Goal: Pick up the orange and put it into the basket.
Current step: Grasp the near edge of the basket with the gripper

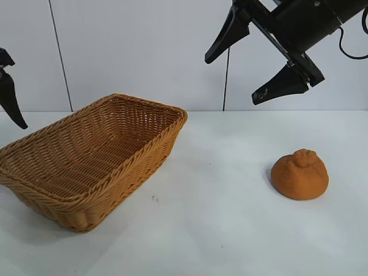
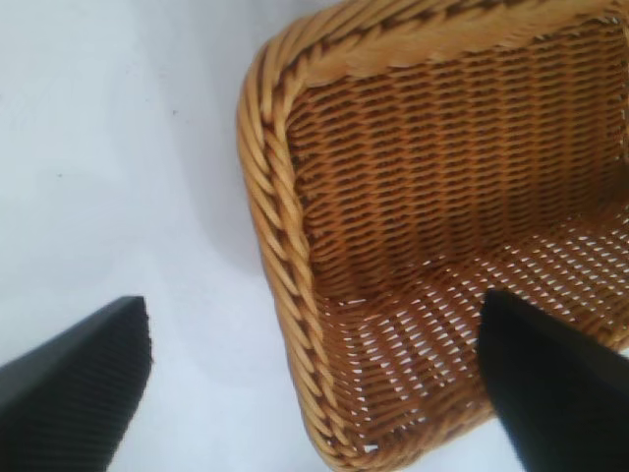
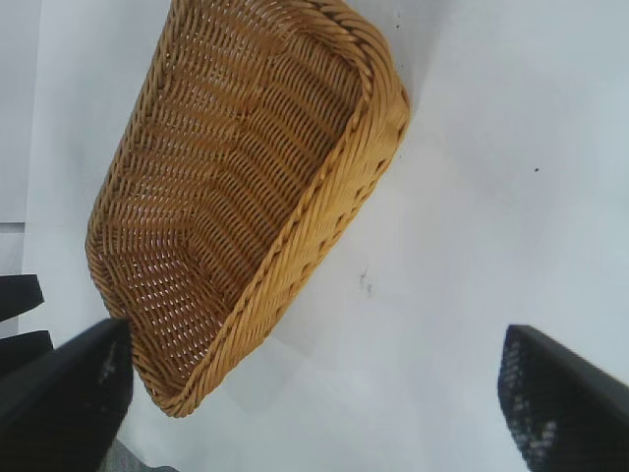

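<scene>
The orange (image 1: 300,174), dull and bumpy with a knobby top, rests on the white table at the right. It shows in neither wrist view. The tan wicker basket (image 1: 170,127) lies at the left with nothing in it. In the left wrist view I see one end of the basket (image 2: 265,187). The right wrist view takes in most of the basket (image 3: 324,197). My right gripper (image 1: 232,80) hangs open high above the table, up and to the left of the orange, with nothing between its fingers (image 3: 314,354). My left gripper (image 1: 10,98) stays open at the far left edge, above the basket's end (image 2: 314,324).
A white wall stands behind the table (image 1: 230,230). A small dark speck (image 1: 154,199) marks the tabletop between the basket and the orange.
</scene>
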